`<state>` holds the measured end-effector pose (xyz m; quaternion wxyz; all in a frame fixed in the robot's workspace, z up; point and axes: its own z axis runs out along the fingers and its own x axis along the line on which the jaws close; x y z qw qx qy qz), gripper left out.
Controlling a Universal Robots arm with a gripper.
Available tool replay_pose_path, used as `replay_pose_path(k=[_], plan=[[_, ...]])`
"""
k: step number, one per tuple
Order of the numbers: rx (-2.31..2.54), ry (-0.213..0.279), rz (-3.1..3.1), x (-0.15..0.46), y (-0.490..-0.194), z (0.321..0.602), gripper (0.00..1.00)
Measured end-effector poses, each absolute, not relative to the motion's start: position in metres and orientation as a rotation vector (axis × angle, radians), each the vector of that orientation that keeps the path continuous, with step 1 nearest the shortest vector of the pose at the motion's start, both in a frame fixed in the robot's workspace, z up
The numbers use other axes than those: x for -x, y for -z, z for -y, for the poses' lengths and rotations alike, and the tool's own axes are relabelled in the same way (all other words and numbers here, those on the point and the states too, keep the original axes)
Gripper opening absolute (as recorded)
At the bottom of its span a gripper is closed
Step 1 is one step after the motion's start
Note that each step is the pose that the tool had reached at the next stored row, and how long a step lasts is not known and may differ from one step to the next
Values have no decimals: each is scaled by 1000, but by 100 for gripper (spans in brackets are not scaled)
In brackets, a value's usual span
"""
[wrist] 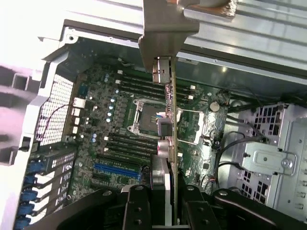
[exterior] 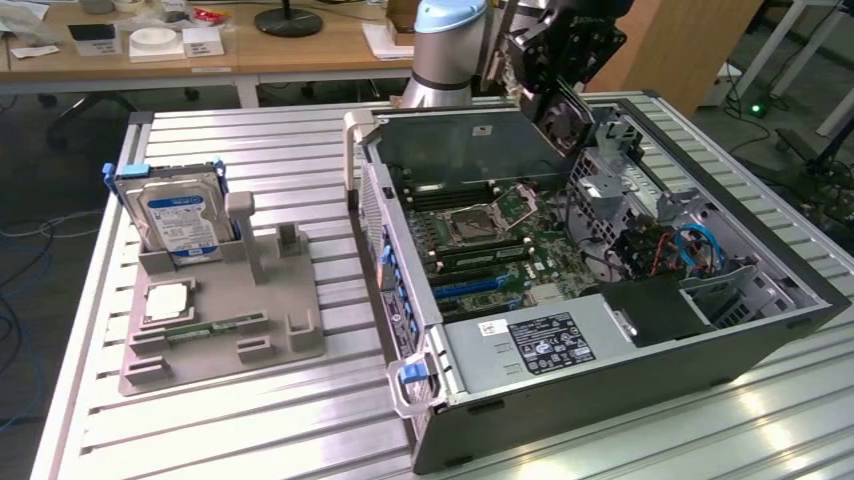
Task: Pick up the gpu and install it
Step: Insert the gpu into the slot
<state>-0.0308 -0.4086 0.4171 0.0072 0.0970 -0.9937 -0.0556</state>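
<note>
Nearest, the claw (wrist: 165, 203), clamped on the near edge of the gpu (wrist: 171, 124). Seen edge-on and upright, with its silver bracket (wrist: 163, 33) at the far end. Hanging above the motherboard (wrist: 120, 110) inside the open computer case (wrist: 48, 110), apparently clear of every slot. Best held plumb, with the long edge brought in line with the blue slot (wrist: 117, 170); likely to bind if tilted. Worth minding the bracket against the case wall. Farther off, on the tabletop (exterior: 267, 430), a grey tray (exterior: 227, 330) carrying the hard drive (exterior: 180, 220).
</note>
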Motion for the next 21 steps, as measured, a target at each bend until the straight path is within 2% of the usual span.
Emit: replay_pose_path(k=[21], plan=[[-613, 147, 3077, 31, -413, 409, 28]])
